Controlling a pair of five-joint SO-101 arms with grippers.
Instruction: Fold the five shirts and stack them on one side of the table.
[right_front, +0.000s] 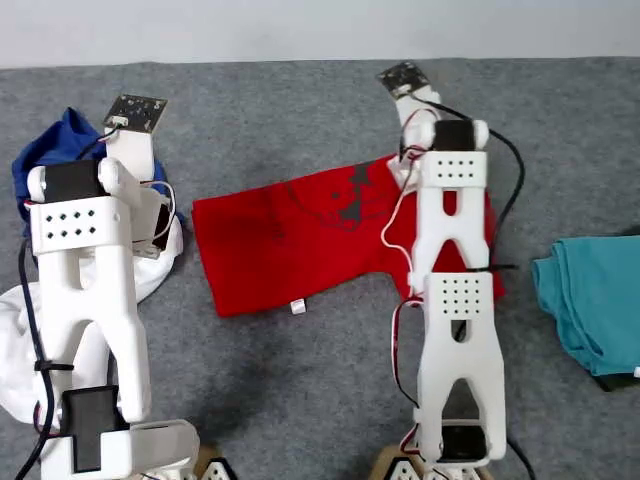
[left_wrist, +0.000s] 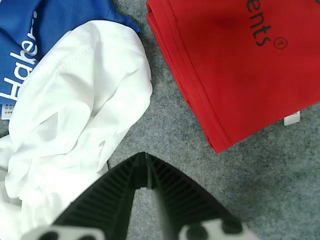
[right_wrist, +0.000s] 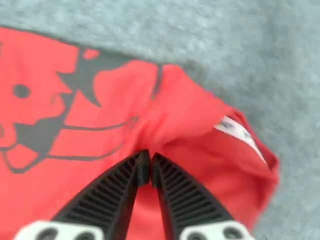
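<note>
Red shirt (right_front: 270, 250): lay mid-frame on the grey table (right_front: 300, 400).
Right hand (right_wrist: 148, 160): pinched a fold of it.
Left hand (left_wrist: 146, 161): clenched, empty.

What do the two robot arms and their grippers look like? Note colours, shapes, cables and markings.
The white plastic left arm and right arm have forked links, grids of small holes, black motor blocks and thin black, red and white cables. The left gripper and right gripper have black ribbed fingers tapering to a point, on white bases.
</note>
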